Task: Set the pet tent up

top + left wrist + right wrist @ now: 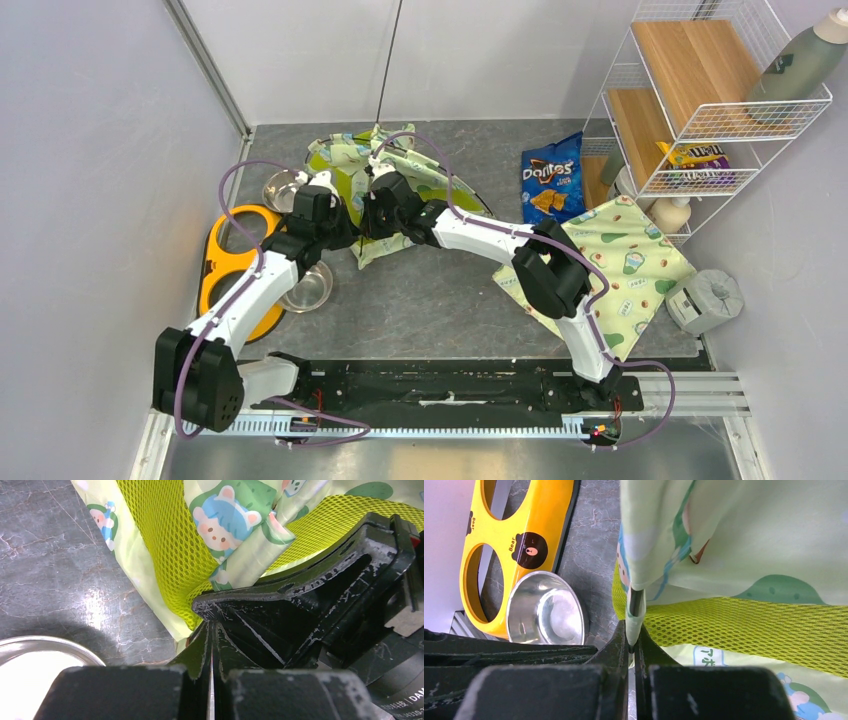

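The pet tent (400, 170) lies collapsed and crumpled at the back middle of the grey floor, and one thin black pole (390, 60) rises from it towards the back wall. My right gripper (368, 226) is at its front edge, shut (632, 645) on a pale fabric sleeve with the black pole end inside; lime mesh and printed fabric (734, 540) hang above. My left gripper (347, 228) is right beside it, with its jaws pressed together (212, 630) at the tent's pale hem. The mesh panel (165, 545) lies just beyond, and the right gripper's black body fills the right of the left wrist view.
A yellow two-hole feeder (235, 255) and a steel bowl (310, 290) sit left of the tent, with another bowl (283, 188) behind. The flat avocado-print pad (620, 265), a Doritos bag (552, 185) and a white wire shelf (710, 90) stand at the right.
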Controlling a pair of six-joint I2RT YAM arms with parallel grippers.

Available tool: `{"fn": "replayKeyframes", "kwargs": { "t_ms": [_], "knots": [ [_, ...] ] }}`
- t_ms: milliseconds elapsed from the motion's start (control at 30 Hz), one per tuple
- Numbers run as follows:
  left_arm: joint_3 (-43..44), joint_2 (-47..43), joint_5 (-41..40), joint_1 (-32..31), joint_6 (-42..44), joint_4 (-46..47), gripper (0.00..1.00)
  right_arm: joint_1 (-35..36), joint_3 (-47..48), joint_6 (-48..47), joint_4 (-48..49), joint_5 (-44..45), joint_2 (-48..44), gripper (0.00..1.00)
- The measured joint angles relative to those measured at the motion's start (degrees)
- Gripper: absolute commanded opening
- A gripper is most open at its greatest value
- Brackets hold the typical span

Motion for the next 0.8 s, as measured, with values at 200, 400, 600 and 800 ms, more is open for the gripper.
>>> {"fn": "replayKeyframes", "kwargs": {
  "t_ms": [200, 400, 600, 800],
  "knots": [
    [-1.5, -1.0, 0.0, 0.0, 0.8, -0.8, 0.42, 0.0, 0.2, 0.0, -0.5, 0.0, 0.0, 0.00],
    [-4.6, -1.4, 0.0, -0.9, 1.0, -2.8, 0.46, 0.0, 0.6, 0.3, -0.8, -0.2, 0.0, 0.00],
    [-4.7, 2.1, -0.7, -2.7, 1.6, -3.0, 0.36, 0.0, 0.6, 0.3, -0.9, -0.4, 0.0, 0.00],
    [-4.7, 5.0, -2.3, -2.9, 2.6, -3.0, 0.09, 0.0, 0.7, 0.3, -0.9, -0.4, 0.0, 0.00]
  ]
}}
